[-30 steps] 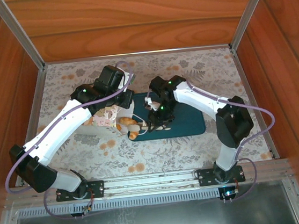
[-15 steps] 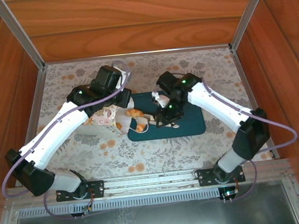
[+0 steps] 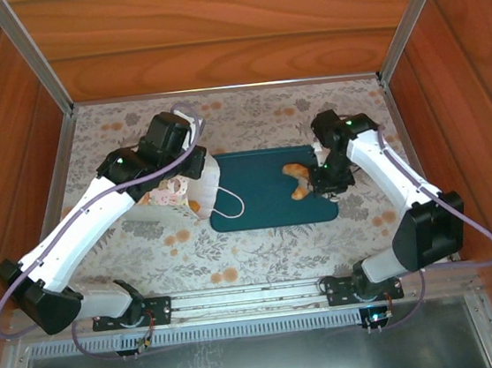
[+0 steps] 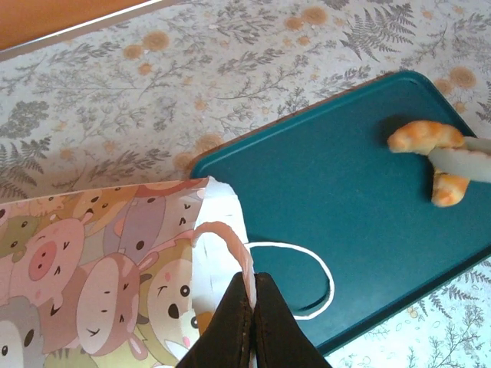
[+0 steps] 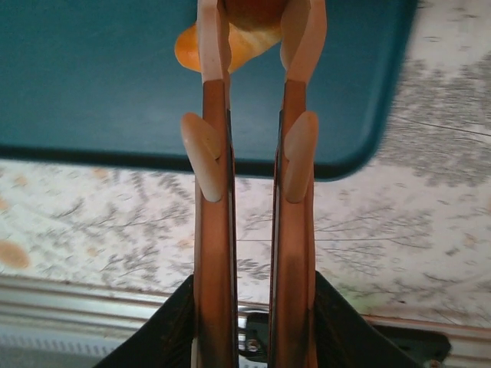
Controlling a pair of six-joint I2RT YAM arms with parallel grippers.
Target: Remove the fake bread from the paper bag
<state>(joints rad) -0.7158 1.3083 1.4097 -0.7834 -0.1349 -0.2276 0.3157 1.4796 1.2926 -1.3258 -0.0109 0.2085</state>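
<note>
The paper bag (image 3: 169,193), printed with pastel cartoon animals (image 4: 92,261), lies at the teal tray's left edge with its mouth towards the tray. My left gripper (image 3: 196,166) (image 4: 252,280) is shut on the bag's upper rim. A white cord handle (image 4: 326,272) loops onto the tray. One piece of fake bread (image 3: 298,181) (image 4: 420,136), a golden croissant, is over the right part of the tray. My right gripper (image 3: 317,180) (image 5: 257,15) is shut on this croissant (image 5: 192,46). A golden-brown patch (image 4: 201,320) shows inside the bag's mouth.
The flat teal tray (image 3: 261,202) (image 4: 330,176) (image 5: 92,77) lies mid-table on a floral cloth (image 3: 262,244). Wooden walls and metal rails (image 3: 32,57) enclose the table on three sides. The arms' bases stand on the near rail (image 3: 241,298).
My right gripper has moved from the bag's mouth to the right across the tray, carrying the croissant. The left gripper has kept its hold on the bag's rim.
</note>
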